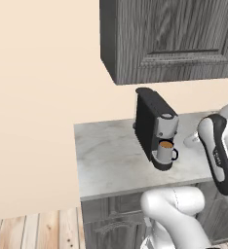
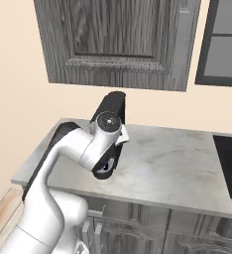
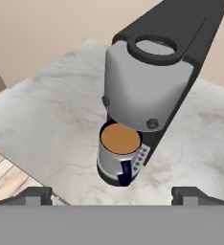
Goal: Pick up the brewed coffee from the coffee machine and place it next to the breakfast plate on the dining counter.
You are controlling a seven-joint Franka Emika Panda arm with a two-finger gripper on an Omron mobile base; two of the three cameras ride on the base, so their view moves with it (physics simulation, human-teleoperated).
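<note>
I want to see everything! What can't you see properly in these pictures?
- Coffee machine, right base view: the arm covers its front and the mug.
- Mug, hand view: the brew head hides its far rim.
- Cabinet, left base view: cut off by the top edge.

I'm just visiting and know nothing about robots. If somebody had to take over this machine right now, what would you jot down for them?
Gripper: open, empty, facing the mug from in front and a little above.
Mug: full of coffee, upright on the coffee machine's drip base under the brew head, handle toward the hand.
The machine stands on the small marbled counter below the wall cabinet.
Done: arm lined up on the mug, nothing more.
Left: grasp the mug, lift it out, carry it to the plate on the dining counter.
</note>
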